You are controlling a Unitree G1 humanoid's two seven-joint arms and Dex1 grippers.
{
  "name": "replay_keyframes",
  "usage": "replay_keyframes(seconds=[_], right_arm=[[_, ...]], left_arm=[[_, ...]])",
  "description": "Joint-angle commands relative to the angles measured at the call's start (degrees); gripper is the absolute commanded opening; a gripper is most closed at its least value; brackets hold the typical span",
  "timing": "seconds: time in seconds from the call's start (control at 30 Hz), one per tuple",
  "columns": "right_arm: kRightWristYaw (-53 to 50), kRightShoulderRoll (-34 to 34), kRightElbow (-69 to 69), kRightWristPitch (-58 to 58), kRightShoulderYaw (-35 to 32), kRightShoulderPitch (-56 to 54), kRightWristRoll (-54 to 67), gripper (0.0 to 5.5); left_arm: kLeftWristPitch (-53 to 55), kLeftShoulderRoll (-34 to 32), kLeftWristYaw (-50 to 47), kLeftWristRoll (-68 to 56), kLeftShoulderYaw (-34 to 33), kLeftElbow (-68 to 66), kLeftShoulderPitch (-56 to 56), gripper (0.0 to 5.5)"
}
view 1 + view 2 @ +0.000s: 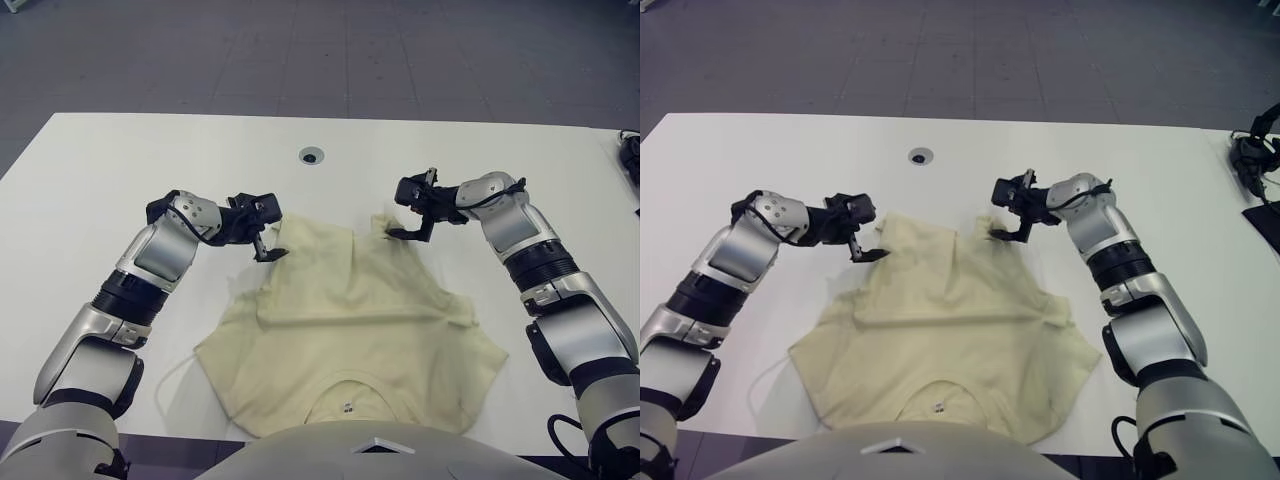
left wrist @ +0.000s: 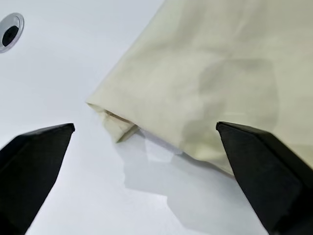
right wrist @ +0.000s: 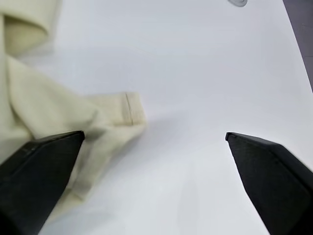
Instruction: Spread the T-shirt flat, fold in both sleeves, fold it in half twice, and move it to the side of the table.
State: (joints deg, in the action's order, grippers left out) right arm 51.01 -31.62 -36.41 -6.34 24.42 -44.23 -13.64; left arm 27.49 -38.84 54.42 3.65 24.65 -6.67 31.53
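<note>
While the pale yellow T-shirt (image 1: 350, 340) lies rumpled on the white table (image 1: 100, 180), collar nearest the robot, its far hem corners sit between the wide-spread, empty fingers of the left gripper (image 1: 270, 250) and right gripper (image 1: 408, 232); a cable grommet (image 1: 312, 155) lies beyond.

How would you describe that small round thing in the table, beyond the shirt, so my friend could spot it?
Start with the white table. Past the far edge of the pale yellow T-shirt lies a small round hole. It alone has a silvery ring around a dark centre, set into the tabletop.
</note>
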Motion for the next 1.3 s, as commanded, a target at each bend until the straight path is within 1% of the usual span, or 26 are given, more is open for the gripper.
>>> replay_keyframes(seconds=[0.03, 0.17, 0.33, 0.4, 0.53, 0.63, 0.73, 0.8, 0.87, 0.97, 1.13, 1.3], right_arm=[[-4.54, -2.0, -6.97, 3.66, 0.37, -0.68, -4.53, 5.39], [-5.97, -2.69, -9.29, 5.31, -1.02, -1.17, -4.92, 5.39], [-5.94, -2.86, -8.64, 5.71, -2.36, -1.25, -4.65, 5.39], [-5.58, -3.05, -7.15, 5.0, -3.46, -1.0, -3.86, 5.39], [-3.41, -2.36, -1.46, -0.18, -8.02, -0.63, 0.78, 5.39], [-2.07, -2.83, 7.99, -5.67, -11.02, 0.94, 3.8, 5.39], [0.39, -3.95, 23.75, -13.45, -12.81, 7.01, 7.05, 5.39], [2.51, -5.35, 36.23, -19.09, -13.29, 13.53, 9.63, 5.39], [3.72, -6.45, 46.25, -23.84, -13.39, 19.42, 11.52, 5.39], [3.68, -7.59, 59.78, -30.57, -12.68, 28.67, 13.64, 5.39], [1.74, -8.83, 68.64, -35.2, -10.01, 37.5, 14.21, 5.39], [0.45, -10.98, 69.85, -34.8, -8.15, 39.86, 13.23, 5.39]], left_arm=[[-0.65, -0.92, -0.27, 1.91, -0.3, -0.27, -1.87, 5.38], [0.14, -1.99, -0.69, 2.11, -1.58, 1.46, -4.96, 5.38], [1.79, -1.42, -1.56, 1.94, -2.93, 3.74, -7.32, 5.38], [3.2, 0.19, -2.4, 0.65, -4.23, 5.0, -7.4, 5.38], [8.24, 6.57, -8.06, -3.56, -10.85, 3.91, -3.9, 5.38], [9.67, 7.06, -9.85, -5.46, -15.08, 1.28, -0.55, 5.38], [9.28, 4.25, -8.48, -6.33, -17.2, -1.3, 1.37, 5.38], [7.42, 1.54, -7.18, -5.01, -16.61, -3.62, 1.52, 5.38], [6.13, 0.33, -6.48, -4.15, -15.9, -5.32, 1.29, 5.38], [4.52, 0.86, -6.23, -3.48, -14.3, -6.98, 0.35, 5.38], [2.64, 3.86, -7.27, -3.08, -12.84, -10.32, -0.74, 5.38], [0.71, 6.23, -6.16, -2.3, -10.56, -16.02, 0.72, 5.38]])
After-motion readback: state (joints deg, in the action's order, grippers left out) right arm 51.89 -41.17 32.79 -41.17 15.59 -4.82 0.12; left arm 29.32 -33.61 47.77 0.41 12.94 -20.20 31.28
